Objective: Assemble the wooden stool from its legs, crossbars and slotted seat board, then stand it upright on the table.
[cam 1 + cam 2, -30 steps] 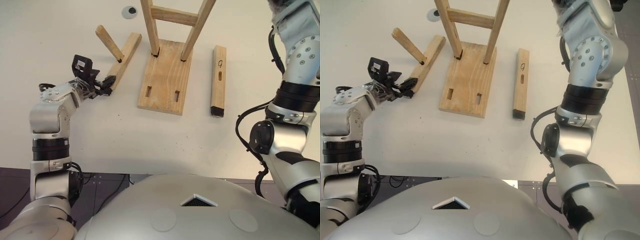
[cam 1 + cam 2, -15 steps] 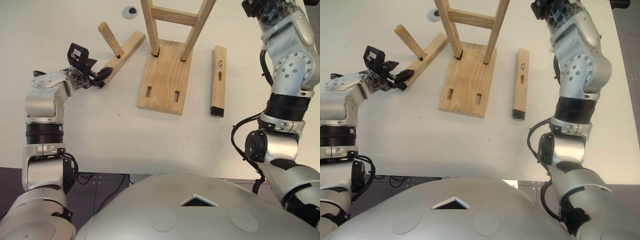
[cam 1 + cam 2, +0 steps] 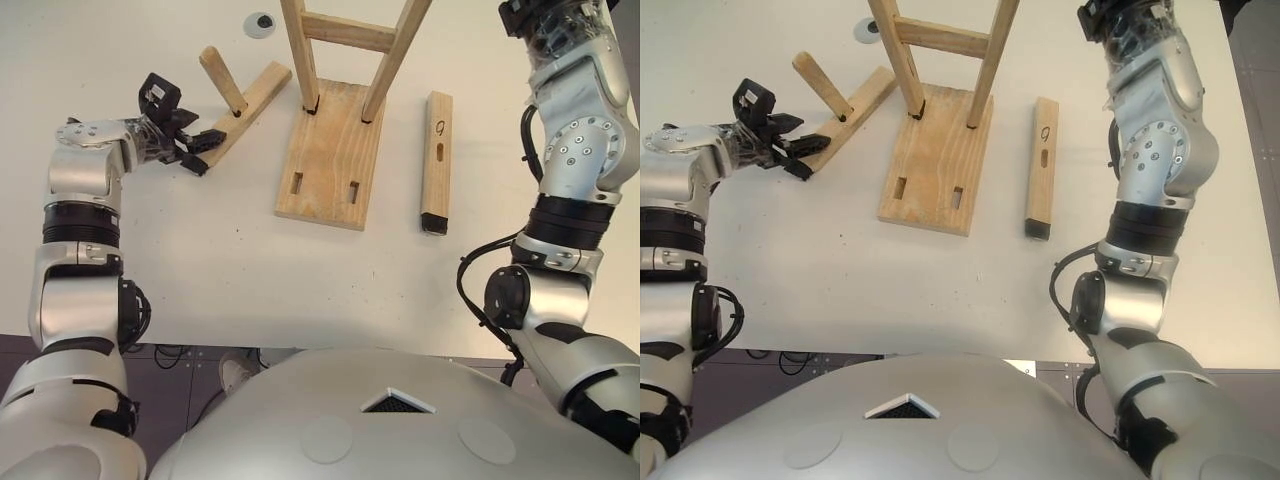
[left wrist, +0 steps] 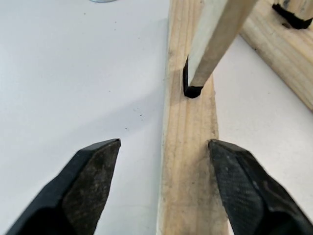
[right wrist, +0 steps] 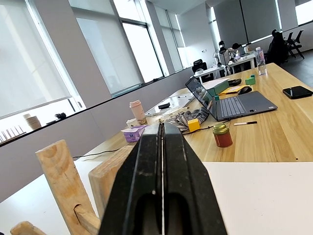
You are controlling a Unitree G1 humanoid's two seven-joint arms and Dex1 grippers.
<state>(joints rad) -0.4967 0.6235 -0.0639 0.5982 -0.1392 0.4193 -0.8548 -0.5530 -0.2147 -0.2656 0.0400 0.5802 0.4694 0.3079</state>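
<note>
Left end effector (image 4: 164,147): fingers spread, straddling the near end of the slotted leg (image 3: 250,105), one finger on each side. The wrist view leaves it unclear whether either pad touches the wood. Slotted leg: lies flat and angled on the tabletop (image 3: 200,270), with a short crossbar (image 3: 222,80) standing tilted in its dark-rimmed mortise. Right end effector (image 5: 162,147): fingers pressed together, holding nothing, raised beside the top of the upright frame. Seat board (image 3: 325,160): flat at centre, two legs and a crossbar (image 3: 350,32) already standing in its far slots, two near slots (image 3: 297,182) empty. Loose leg (image 3: 437,160): flat, just right of the board. Step in hand, as judged: gripping the slotted leg. Close squarely across its narrow faces, short of the mortise, and lift level so the crossbar is not levered loose before heading for the empty slots.
</note>
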